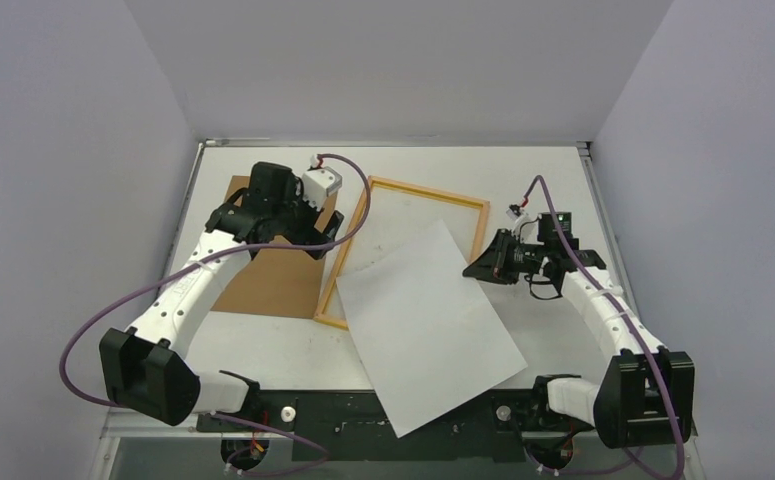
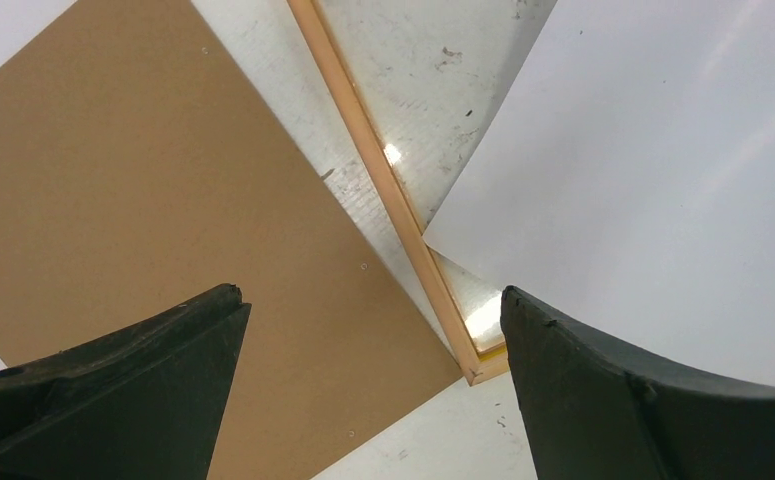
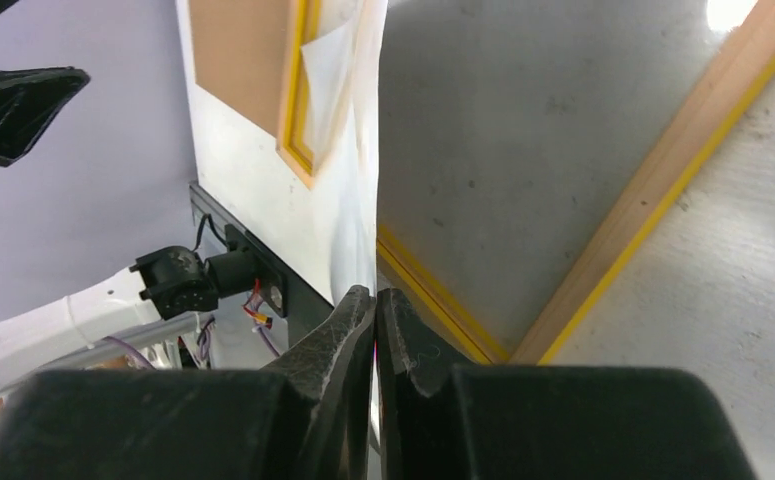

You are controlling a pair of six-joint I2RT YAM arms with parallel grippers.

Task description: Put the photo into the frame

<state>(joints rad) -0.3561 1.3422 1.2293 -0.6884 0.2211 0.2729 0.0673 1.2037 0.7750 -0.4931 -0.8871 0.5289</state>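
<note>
The photo (image 1: 428,325) lies white side up and askew, covering the near right part of the frame (image 1: 433,192) and jutting past the table's near edge. The frame rests pale back up, with a yellow edge showing in the right wrist view. My right gripper (image 1: 475,268) is at the photo's right edge. Up close, that gripper (image 3: 376,300) is shut on the sheet (image 3: 368,150), which runs edge-on away from the jaws over the frame's rail (image 3: 663,170). My left gripper (image 2: 373,300) hangs open and holds nothing, above the frame's left rail (image 2: 383,175) and the photo's corner (image 2: 663,150).
A brown fibreboard panel (image 1: 273,275) lies flat left of the frame, partly under the left arm, and fills the left of the left wrist view (image 2: 143,200). White walls close in the table on three sides. The arm bases and purple cables sit along the near edge.
</note>
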